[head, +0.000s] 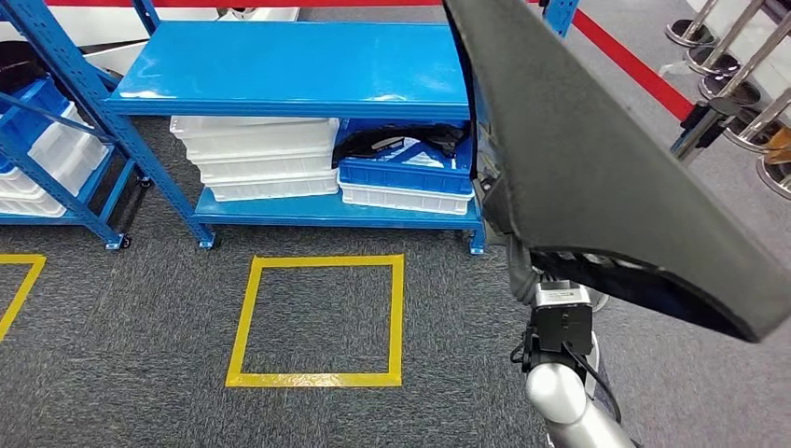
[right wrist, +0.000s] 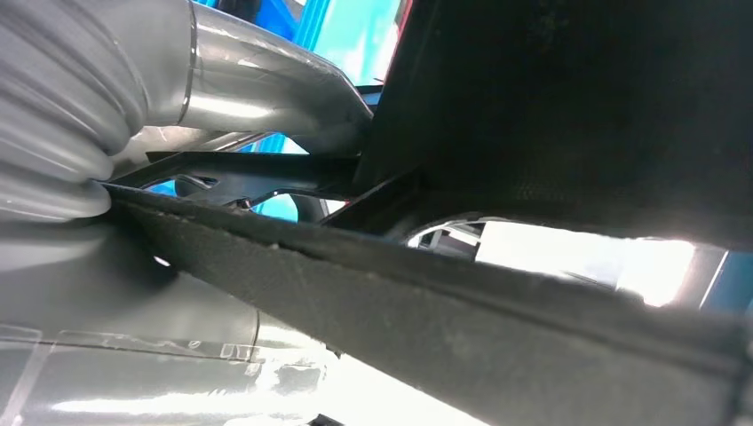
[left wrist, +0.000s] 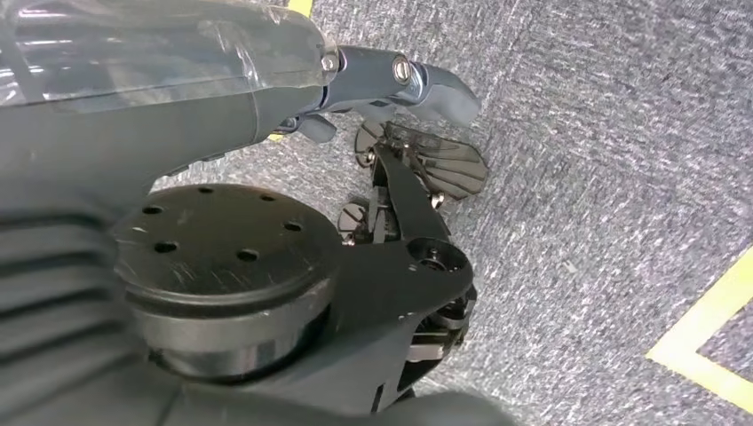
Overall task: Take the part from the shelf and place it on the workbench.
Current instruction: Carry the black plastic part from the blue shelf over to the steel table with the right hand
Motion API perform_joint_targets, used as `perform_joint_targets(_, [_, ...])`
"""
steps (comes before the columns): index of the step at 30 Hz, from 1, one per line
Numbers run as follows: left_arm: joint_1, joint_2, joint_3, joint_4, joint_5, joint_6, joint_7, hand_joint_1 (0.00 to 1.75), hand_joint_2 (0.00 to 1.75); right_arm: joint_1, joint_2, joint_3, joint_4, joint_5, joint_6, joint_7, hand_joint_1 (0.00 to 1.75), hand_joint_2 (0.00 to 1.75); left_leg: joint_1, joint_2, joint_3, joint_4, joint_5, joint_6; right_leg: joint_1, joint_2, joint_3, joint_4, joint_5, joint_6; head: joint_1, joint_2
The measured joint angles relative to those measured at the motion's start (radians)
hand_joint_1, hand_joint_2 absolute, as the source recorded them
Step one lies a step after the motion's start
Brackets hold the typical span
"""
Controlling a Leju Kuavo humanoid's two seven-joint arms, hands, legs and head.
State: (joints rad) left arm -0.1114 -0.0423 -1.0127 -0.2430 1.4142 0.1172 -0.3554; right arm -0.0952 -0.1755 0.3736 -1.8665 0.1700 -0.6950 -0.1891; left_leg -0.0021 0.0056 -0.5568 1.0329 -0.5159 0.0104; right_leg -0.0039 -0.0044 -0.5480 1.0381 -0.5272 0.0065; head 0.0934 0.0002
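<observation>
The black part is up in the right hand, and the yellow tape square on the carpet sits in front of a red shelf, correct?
Not quite: the shelf is blue, not red, as the head view shows. The rest holds: the right hand holds the black part raised, and the yellow tape square lies on the carpet before that shelf.

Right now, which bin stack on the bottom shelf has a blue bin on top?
The right-hand stack: a blue bin holding black parts sits on a white bin. The left-hand stack beside it is all white bins, no blue.

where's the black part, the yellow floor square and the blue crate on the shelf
black part (head: 606, 159), head view, middle of its broad dark face
yellow floor square (head: 250, 313), head view, left tape strip
blue crate (head: 401, 175), head view, front wall
</observation>
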Motion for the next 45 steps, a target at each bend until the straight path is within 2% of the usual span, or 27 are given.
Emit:
perform_joint_targets(2, [0.0, 0.0, 0.0, 0.0, -0.003, -0.003, -0.008, 0.0, 1.75, 0.004, 0.0, -0.001, -0.001, 0.001, 0.0, 0.0, 1.75, 1.75, 0.001, 0.001, -0.004, 0.002, 0.002, -0.011, -0.002, -0.001, -0.004, -0.011, 0.007, -0.008, 0.001, 0.0])
perform_joint_targets(3, [0.0, 0.0, 0.0, 0.0, -0.007, -0.008, -0.02, 0.0, 1.75, 0.006, 0.0, -0.002, -0.002, 0.001, 0.0, 0.0, 1.75, 1.75, 0.001, 0.0, -0.008, 0.011, -0.007, -0.017, -0.005, -0.002, -0.004, -0.015, 0.012, -0.013, -0.002, 0.0])
perform_joint_targets(5, [0.0, 0.0, -0.002, 0.0, -0.022, -0.031, -0.058, 0.0, 0.87, 0.009, 0.0, -0.005, -0.006, 0.005, 0.0, 0.0, 1.75, 1.75, 0.003, -0.002, -0.034, 0.079, -0.057, -0.028, -0.011, -0.005, -0.007, -0.023, 0.021, -0.024, -0.013, 0.0])
perform_joint_targets(7, [0.002, 0.0, -0.006, 0.0, -0.034, -0.099, -0.104, 0.0, 0.0, 0.015, 0.0, -0.008, -0.009, 0.005, 0.0, 0.0, 1.75, 1.75, 0.008, -0.003, -0.084, 0.204, -0.121, -0.037, -0.01, -0.007, -0.014, -0.022, 0.025, -0.028, -0.026, 0.0])
perform_joint_targets(8, [0.004, 0.0, -0.007, 0.0, -0.036, -0.155, -0.126, 0.0, 0.0, 0.018, 0.0, -0.009, -0.009, 0.003, 0.0, -0.001, 1.75, 1.75, 0.011, -0.003, -0.101, 0.253, -0.138, -0.04, -0.009, -0.008, -0.018, -0.021, 0.027, -0.029, -0.03, 0.0])
perform_joint_targets(9, [0.005, 0.0, -0.008, 0.0, -0.035, -0.217, -0.146, 0.0, 0.44, 0.022, 0.0, -0.01, -0.009, 0.0, 0.0, -0.001, 1.75, 1.75, 0.013, -0.003, -0.102, 0.268, -0.136, -0.042, -0.01, -0.008, -0.021, -0.019, 0.029, -0.029, -0.033, 0.0])
perform_joint_targets(10, [0.006, 0.0, -0.008, 0.0, -0.034, -0.271, -0.162, 0.0, 0.87, 0.024, 0.0, -0.011, -0.009, -0.003, 0.0, -0.002, 1.75, 1.75, 0.014, -0.003, -0.084, 0.242, -0.115, -0.043, -0.01, -0.008, -0.023, -0.017, 0.03, -0.028, -0.035, 0.0])
perform_joint_targets(12, [0.006, 0.0, -0.008, 0.0, -0.03, -0.334, -0.182, 0.0, 1.75, 0.026, 0.0, -0.013, -0.011, -0.008, 0.0, -0.004, 1.75, 1.75, 0.017, -0.003, -0.013, 0.113, -0.056, -0.04, -0.011, -0.007, -0.027, -0.009, 0.03, -0.025, -0.04, 0.0])
perform_joint_targets(14, [0.006, 0.0, -0.008, 0.0, -0.023, -0.35, -0.184, 0.0, 1.75, 0.025, 0.0, -0.015, -0.014, -0.011, 0.0, -0.006, 1.75, 1.75, 0.015, -0.003, 0.03, 0.015, -0.026, -0.032, -0.008, -0.006, -0.034, 0.0, 0.031, -0.016, -0.042, 0.0])
perform_joint_targets(17, [0.009, 0.001, -0.008, 0.0, -0.008, -0.362, -0.177, 0.0, 1.75, 0.024, 0.0, -0.015, -0.014, -0.014, 0.0, -0.01, 1.75, 1.75, 0.01, -0.003, 0.025, -0.003, -0.018, -0.015, -0.007, -0.005, -0.044, 0.002, 0.039, 0.005, -0.041, 0.0])
perform_joint_targets(18, [0.01, 0.001, -0.008, 0.0, -0.005, -0.365, -0.175, 0.0, 1.75, 0.024, 0.0, -0.016, -0.014, -0.014, 0.0, -0.01, 1.75, 1.75, 0.012, -0.002, 0.024, -0.008, -0.012, -0.008, -0.008, -0.004, -0.047, 0.007, 0.033, 0.01, -0.041, 0.0])
perform_joint_targets(20, [0.01, 0.0, -0.008, 0.0, -0.003, -0.369, -0.175, 0.0, 1.75, 0.024, -0.001, -0.018, -0.014, -0.015, 0.0, -0.011, 1.75, 1.75, 0.016, 0.0, 0.018, -0.018, 0.001, 0.007, -0.01, -0.001, -0.072, 0.067, -0.015, 0.019, -0.035, 0.0])
perform_joint_targets(22, [0.009, 0.0, -0.008, 0.0, -0.003, -0.371, -0.174, 0.0, 1.75, 0.024, -0.001, -0.021, -0.014, -0.015, 0.0, -0.012, 1.75, 1.75, 0.015, 0.001, 0.007, -0.018, 0.008, 0.013, -0.012, 0.0, -0.123, 0.194, -0.087, 0.025, -0.026, 0.0])
perform_joint_targets(23, [0.01, 0.0, -0.008, 0.0, -0.003, -0.372, -0.174, 0.0, 1.75, 0.025, -0.002, -0.022, -0.014, -0.016, 0.0, -0.012, 1.75, 1.75, 0.015, 0.001, 0.002, -0.017, 0.011, 0.013, -0.012, 0.0, -0.144, 0.25, -0.11, 0.027, -0.023, 0.0])
perform_joint_targets(24, [0.011, 0.0, -0.008, 0.0, -0.003, -0.372, -0.174, 0.0, 1.75, 0.026, -0.002, -0.022, -0.014, -0.016, 0.0, -0.012, 1.75, 1.75, 0.014, 0.002, -0.002, -0.015, 0.012, 0.013, -0.013, 0.0, -0.149, 0.275, -0.113, 0.029, -0.022, 0.0])
perform_joint_targets(25, [0.011, 0.0, -0.008, 0.0, -0.002, -0.372, -0.174, 0.0, 1.75, 0.026, -0.002, -0.022, -0.014, -0.016, 0.0, -0.012, 1.75, 1.75, 0.015, 0.001, -0.004, -0.013, 0.013, 0.012, -0.014, 0.0, -0.136, 0.261, -0.097, 0.029, -0.021, 0.0])
perform_joint_targets(27, [0.011, 0.0, -0.008, 0.0, -0.003, -0.372, -0.173, 0.0, 1.75, 0.026, -0.002, -0.023, -0.014, -0.017, 0.0, -0.012, 1.75, 1.75, 0.016, 0.001, -0.006, -0.007, 0.013, 0.009, -0.016, 0.0, -0.064, 0.133, -0.036, 0.028, -0.017, 0.0])
perform_joint_targets(29, [0.01, 0.0, -0.008, 0.0, -0.003, -0.372, -0.173, 0.0, 1.75, 0.025, -0.002, -0.023, -0.014, -0.017, 0.0, -0.012, 1.75, 1.75, 0.013, -0.001, -0.012, 0.003, 0.012, -0.001, -0.015, 0.001, -0.008, 0.02, -0.003, 0.024, -0.011, 0.0])
perform_joint_targets(32, [0.01, 0.0, -0.008, 0.0, -0.002, -0.372, -0.172, 0.0, 1.75, 0.026, -0.002, -0.023, -0.015, -0.017, 0.0, -0.012, 1.75, 1.75, 0.01, -0.003, -0.019, 0.006, 0.017, -0.018, -0.012, 0.004, -0.006, -0.002, 0.001, 0.008, -0.016, 0.0])
perform_joint_targets(34, [0.01, 0.0, -0.008, 0.0, -0.002, -0.372, -0.172, 0.0, 1.75, 0.026, -0.002, -0.023, -0.015, -0.017, 0.0, -0.012, 1.75, 1.75, 0.012, -0.003, -0.026, 0.024, 0.0, -0.029, -0.013, 0.003, -0.007, -0.008, 0.008, -0.006, -0.022, 0.0])
perform_joint_targets(36, [0.01, 0.0, -0.008, 0.0, -0.002, -0.365, -0.172, 0.0, 1.75, 0.025, -0.002, -0.023, -0.015, -0.017, 0.0, -0.012, 1.75, 1.75, 0.014, -0.004, -0.06, 0.113, -0.057, -0.036, -0.014, 0.001, -0.01, -0.012, 0.014, -0.017, -0.031, 0.0])
perform_joint_targets(38, [0.01, 0.0, -0.008, 0.0, -0.001, -0.345, -0.174, 0.0, 1.75, 0.025, -0.002, -0.023, -0.015, -0.016, 0.0, -0.012, 1.75, 1.75, 0.014, -0.003, -0.112, 0.237, -0.116, -0.039, -0.011, -0.001, -0.015, -0.011, 0.017, -0.022, -0.039, 0.0])
perform_joint_targets(39, [0.01, 0.0, -0.008, 0.0, -0.001, -0.328, -0.174, 0.0, 1.75, 0.026, -0.002, -0.023, -0.015, -0.016, 0.0, -0.011, 1.75, 1.75, 0.013, -0.003, -0.123, 0.269, -0.123, -0.038, -0.009, -0.001, -0.017, -0.01, 0.017, -0.023, -0.04, 0.0])
perform_joint_targets(40, [0.011, 0.0, -0.008, 0.0, -0.001, -0.309, -0.173, 0.0, 1.75, 0.026, -0.002, -0.023, -0.015, -0.015, 0.0, -0.011, 1.75, 1.75, 0.013, -0.003, -0.117, 0.266, -0.111, -0.036, -0.008, -0.001, -0.018, -0.008, 0.018, -0.024, -0.041, 0.0])
perform_joint_targets(41, [0.011, 0.0, -0.008, 0.0, -0.003, -0.285, -0.17, 0.0, 1.75, 0.026, -0.002, -0.023, -0.015, -0.015, 0.0, -0.011, 1.75, 1.75, 0.012, -0.004, -0.093, 0.223, -0.083, -0.031, -0.007, 0.0, -0.018, -0.006, 0.017, -0.024, -0.042, 0.0])
perform_joint_targets(43, [0.009, 0.001, -0.008, 0.0, -0.005, -0.224, -0.162, 0.0, 1.75, 0.026, -0.002, -0.023, -0.015, -0.015, 0.0, -0.011, 1.75, 1.75, 0.009, -0.004, -0.027, 0.089, -0.024, -0.019, -0.004, 0.001, -0.018, -0.003, 0.017, -0.022, -0.044, 0.0])
perform_joint_targets(45, [0.008, 0.001, -0.008, 0.0, 0.002, -0.158, -0.147, 0.0, 1.75, 0.026, -0.002, -0.023, -0.015, -0.014, 0.0, -0.011, 1.75, 1.75, 0.003, -0.004, 0.004, 0.01, -0.001, -0.011, -0.003, 0.002, -0.023, -0.001, 0.019, -0.016, -0.045, 0.0])
